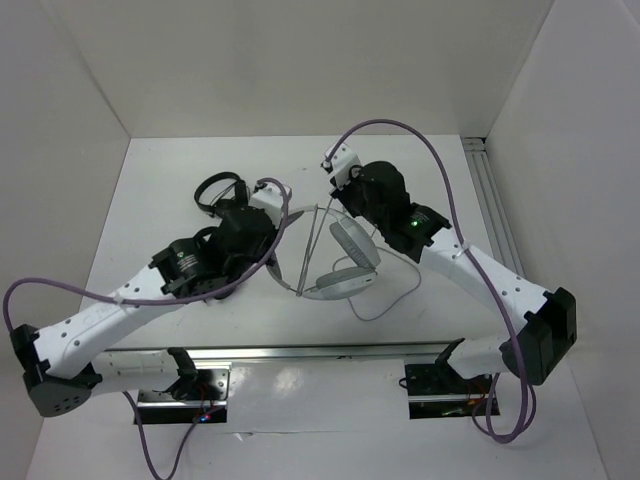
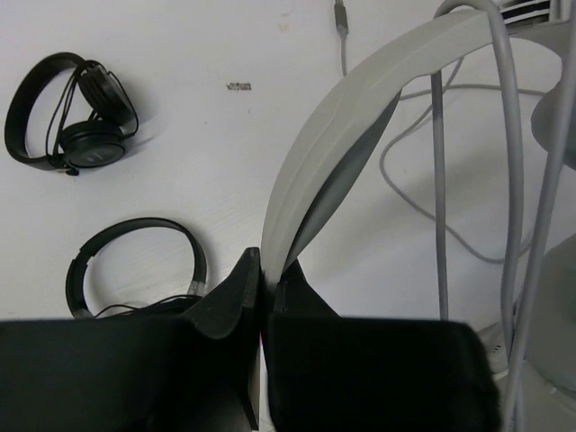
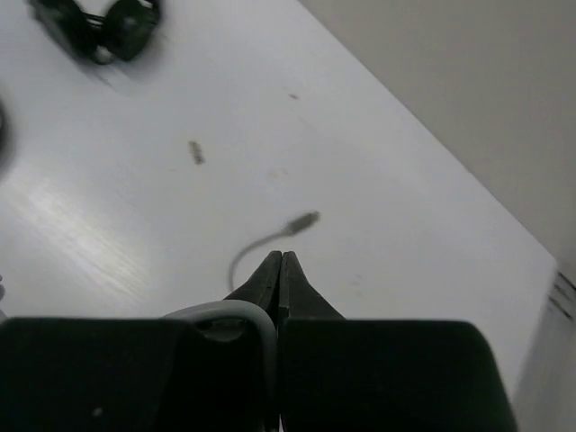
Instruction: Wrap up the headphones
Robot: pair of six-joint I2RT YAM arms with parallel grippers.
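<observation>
The light-grey headphones are held up at the table's middle, ear cups to the right. My left gripper is shut on the wide headband, which rises from between its fingers in the left wrist view. The thin grey cable runs in taut strands across the headband. My right gripper is shut on the cable above the headphones. In the right wrist view the cable loops beside the closed fingers, and the plug end hangs beyond them.
Two smaller black headphones lie on the table to the left, one farther and one near my left gripper. Both of them show in the top view. Slack cable trails on the table. White walls enclose the table.
</observation>
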